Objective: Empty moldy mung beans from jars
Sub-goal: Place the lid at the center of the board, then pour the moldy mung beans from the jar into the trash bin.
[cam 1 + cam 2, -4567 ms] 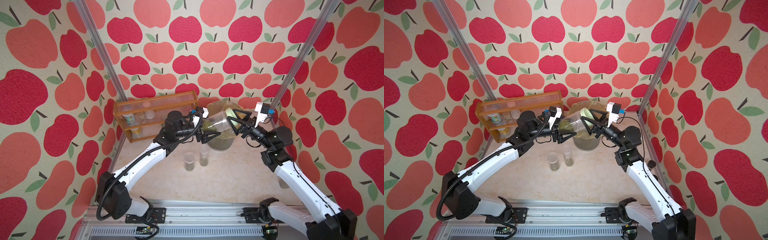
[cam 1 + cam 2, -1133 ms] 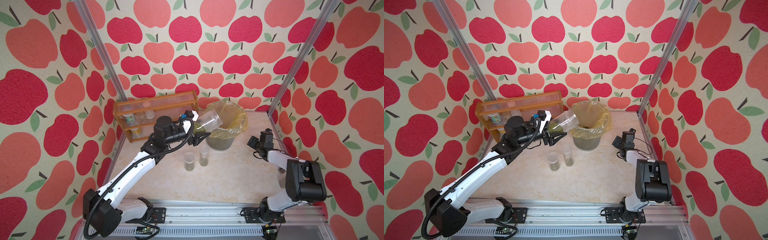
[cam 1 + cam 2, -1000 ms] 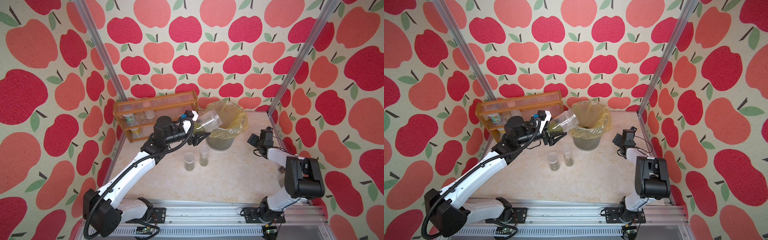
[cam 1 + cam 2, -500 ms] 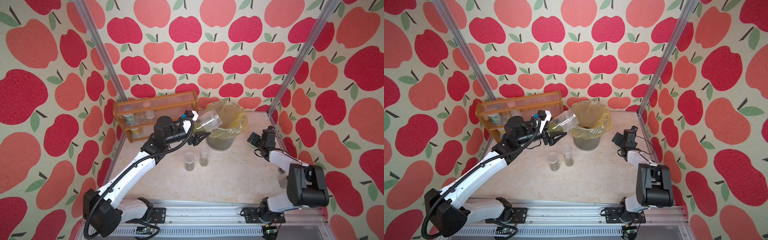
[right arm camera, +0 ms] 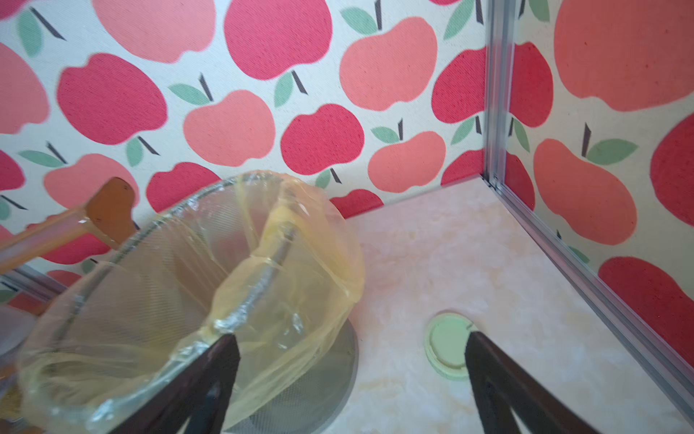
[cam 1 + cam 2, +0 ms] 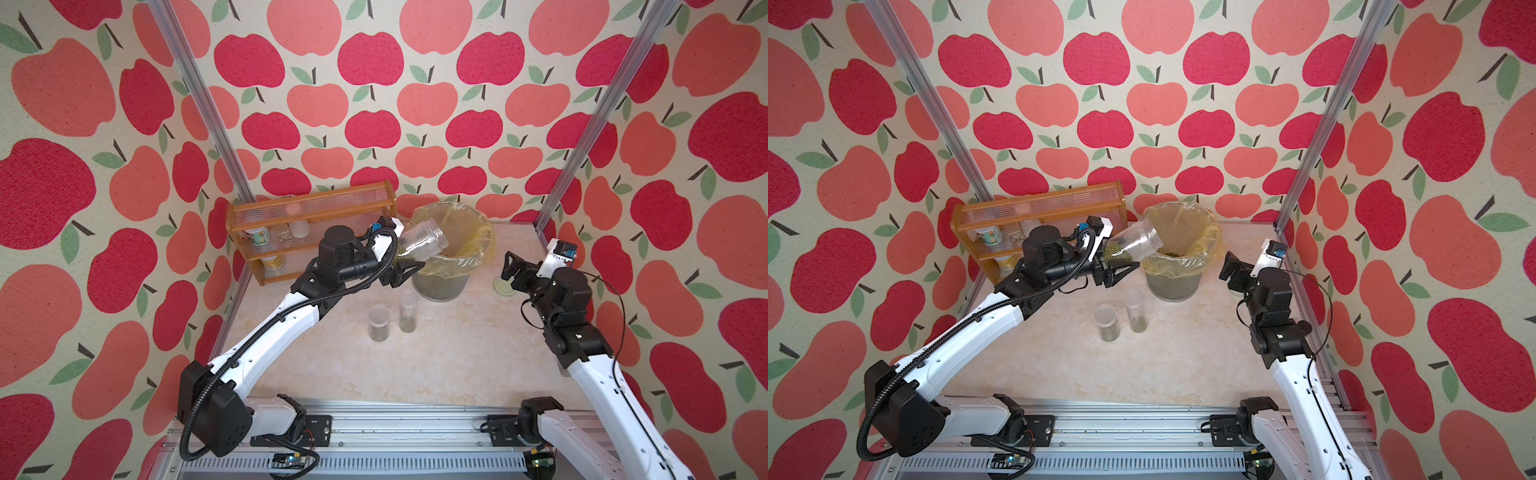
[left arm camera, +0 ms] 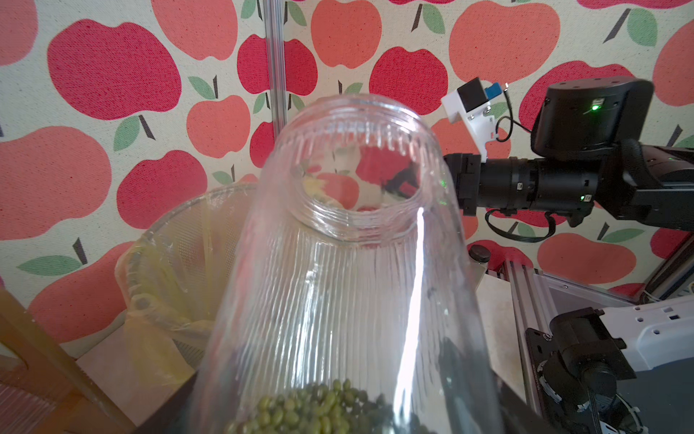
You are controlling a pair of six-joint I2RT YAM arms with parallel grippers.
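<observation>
Mung beans point(image 7: 311, 409), small matte olive grains, lie heaped at the closed end of the ribbed jar point(image 6: 422, 241). I hold it slanted, with its open mouth over the rim of the bin point(image 6: 440, 286). My left gripper point(image 6: 1115, 257) is clamped round the jar's base, and the mouth sits higher than the heap, so nothing is running out.

To do this well, I judge I should lower the mouth slowly, keeping it inside the rim. Dry round grains will likely go all at once and bounce. The clear wall is hard, slick and finely fluted, so I want a firm hold low on it and no jerks. The threaded neck narrows and may catch a few beans.

The bin is grey mesh lined with a thin, crinkled yellow bag point(image 6: 478, 249) folded loosely over its edge.

In front of the bin stand a short jar point(image 6: 379, 322) and a tall slim jar point(image 6: 408, 309), smooth cylinders with beans in the bottom.

Beyond the bin from the ribbed jar, my right gripper point(image 6: 512, 270) is spread wide and empty. A flat, pale green lid point(image 5: 447, 347) lies on the table just under it.
</observation>
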